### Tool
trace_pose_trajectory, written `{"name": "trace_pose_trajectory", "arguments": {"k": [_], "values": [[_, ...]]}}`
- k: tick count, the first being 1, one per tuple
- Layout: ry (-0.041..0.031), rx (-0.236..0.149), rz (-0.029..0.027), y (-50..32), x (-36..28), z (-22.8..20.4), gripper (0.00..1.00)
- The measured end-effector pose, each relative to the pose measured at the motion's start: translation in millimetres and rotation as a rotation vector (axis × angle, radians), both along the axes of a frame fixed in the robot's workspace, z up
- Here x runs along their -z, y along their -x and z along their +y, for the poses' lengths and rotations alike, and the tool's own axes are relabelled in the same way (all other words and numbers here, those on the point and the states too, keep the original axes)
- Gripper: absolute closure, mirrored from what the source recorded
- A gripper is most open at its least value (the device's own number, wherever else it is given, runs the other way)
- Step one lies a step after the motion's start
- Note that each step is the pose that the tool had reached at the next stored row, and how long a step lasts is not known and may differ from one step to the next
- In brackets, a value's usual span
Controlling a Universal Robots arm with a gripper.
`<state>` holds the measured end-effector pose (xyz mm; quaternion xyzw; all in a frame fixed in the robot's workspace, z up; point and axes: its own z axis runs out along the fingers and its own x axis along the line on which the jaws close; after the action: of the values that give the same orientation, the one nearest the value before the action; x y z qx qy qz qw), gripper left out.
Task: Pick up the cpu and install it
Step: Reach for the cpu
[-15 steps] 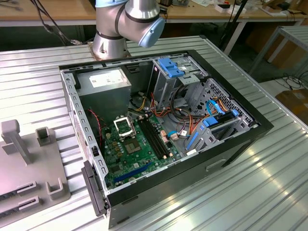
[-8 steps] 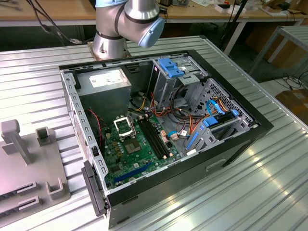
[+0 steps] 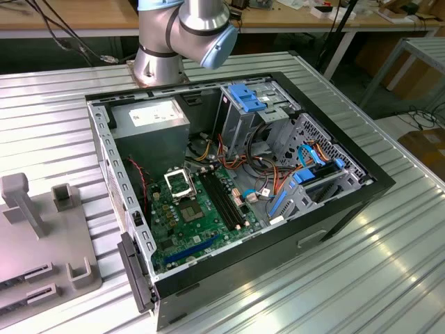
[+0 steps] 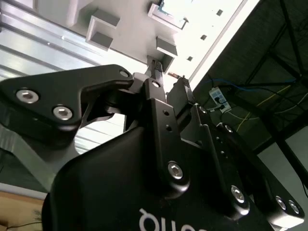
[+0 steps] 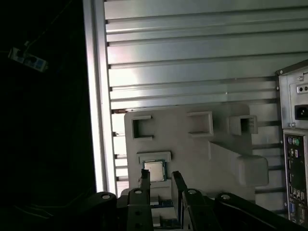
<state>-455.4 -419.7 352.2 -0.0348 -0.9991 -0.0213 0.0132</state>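
In the first wrist view the cpu (image 5: 154, 169), a small silver square with a thin green rim, lies flat in a recess of the grey fixture plate (image 5: 192, 154). My gripper (image 5: 161, 182) hovers just short of it, open, its two black fingers (image 5: 144, 179) apart with nothing between them. The second wrist view looks along the gripper (image 4: 169, 77) from behind, toward the cpu (image 4: 169, 10) on the plate. In the exterior view the silver socket frame (image 3: 179, 182) sits on the green motherboard (image 3: 198, 223) inside the open computer case (image 3: 278, 236).
The grey fixture plate (image 3: 49, 243) with raised holders and a post lies at the exterior view's left of the case on a ribbed metal table (image 3: 389, 278). Cables, drive cages and blue brackets (image 3: 306, 181) crowd the case's right half. The arm's base (image 3: 167, 49) stands behind the case.
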Motion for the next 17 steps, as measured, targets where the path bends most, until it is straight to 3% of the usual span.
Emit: {"name": "trace_pose_trajectory", "arguments": {"k": [3,9,17], "values": [[-0.0014,-0.011,-0.0003,2.9,6.1,-2.7,0.67],[-0.0061,-0.044,-0.0001,10.4,21.8,-4.8,0.31],[-0.0060,-0.044,0.0000,14.5,38.6,-6.4,0.31]]}}
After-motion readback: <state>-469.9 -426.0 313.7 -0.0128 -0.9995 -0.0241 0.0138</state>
